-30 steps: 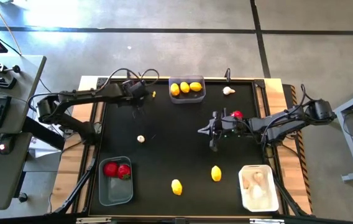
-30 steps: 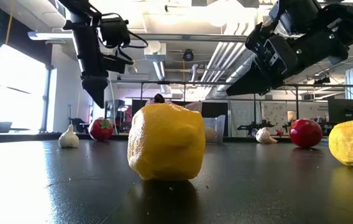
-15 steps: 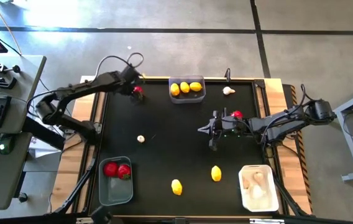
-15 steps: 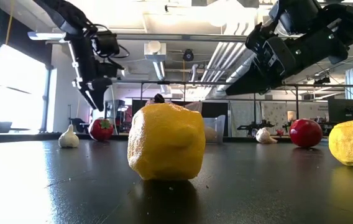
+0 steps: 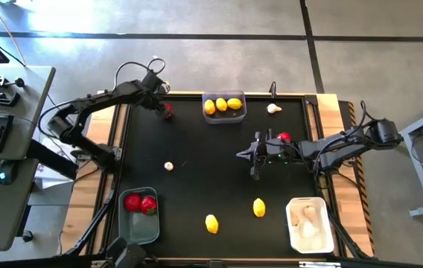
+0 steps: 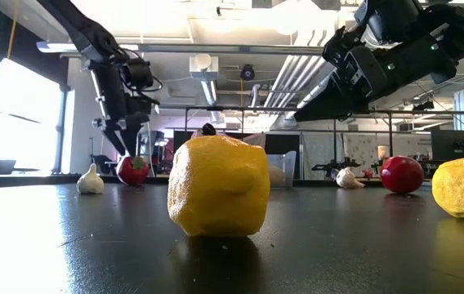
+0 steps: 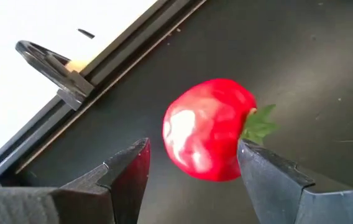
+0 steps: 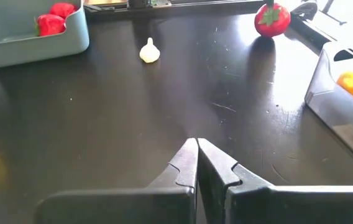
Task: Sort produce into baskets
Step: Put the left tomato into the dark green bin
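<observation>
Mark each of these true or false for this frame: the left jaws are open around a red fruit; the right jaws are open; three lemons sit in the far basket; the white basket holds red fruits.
1. The left gripper has open jaws on either side of a red fruit: true.
2. The right gripper has open jaws: false, they are shut and hold nothing.
3. Three lemons sit in the far basket: true.
4. The white basket holds red fruits: false, it holds whitish pieces; two red fruits lie in the grey basket.
</observation>
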Controlling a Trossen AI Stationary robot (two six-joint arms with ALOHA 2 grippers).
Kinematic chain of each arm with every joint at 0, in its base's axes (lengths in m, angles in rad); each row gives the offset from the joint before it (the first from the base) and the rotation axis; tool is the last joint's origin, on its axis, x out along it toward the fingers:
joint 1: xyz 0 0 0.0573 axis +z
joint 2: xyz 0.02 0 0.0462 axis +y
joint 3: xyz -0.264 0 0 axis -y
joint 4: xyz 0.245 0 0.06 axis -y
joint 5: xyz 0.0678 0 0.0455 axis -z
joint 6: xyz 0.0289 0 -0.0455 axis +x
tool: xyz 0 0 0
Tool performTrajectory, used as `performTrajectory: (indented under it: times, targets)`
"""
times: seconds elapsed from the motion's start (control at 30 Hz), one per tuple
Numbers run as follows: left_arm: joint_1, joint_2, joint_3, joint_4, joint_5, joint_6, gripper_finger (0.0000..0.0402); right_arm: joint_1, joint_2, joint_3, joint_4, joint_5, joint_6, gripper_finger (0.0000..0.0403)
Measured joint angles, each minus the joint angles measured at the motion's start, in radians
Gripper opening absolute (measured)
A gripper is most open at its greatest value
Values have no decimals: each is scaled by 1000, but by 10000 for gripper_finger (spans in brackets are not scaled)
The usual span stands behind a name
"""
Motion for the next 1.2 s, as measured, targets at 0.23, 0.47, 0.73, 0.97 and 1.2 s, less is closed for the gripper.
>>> performTrajectory:
  times: [0.23, 0.47, 0.73, 0.97, 1.2]
  targets:
    - [1, 58, 0, 8, 12, 19, 230, -2, 0, 0, 0, 1, 1, 0]
    - [4, 104, 0, 13, 25, 21, 230, -26, 0, 0, 0, 1, 2, 0]
    - [4, 108, 0, 15, 31, 28, 230, -33, 0, 0, 0, 4, 12, 0]
    - [-7, 42, 67, -29, 2, 97, 230, -33, 0, 0, 0, 3, 17, 0]
    - [-46, 79, 156, -78, -44, 251, 230, -33, 0, 0, 0, 3, 20, 0]
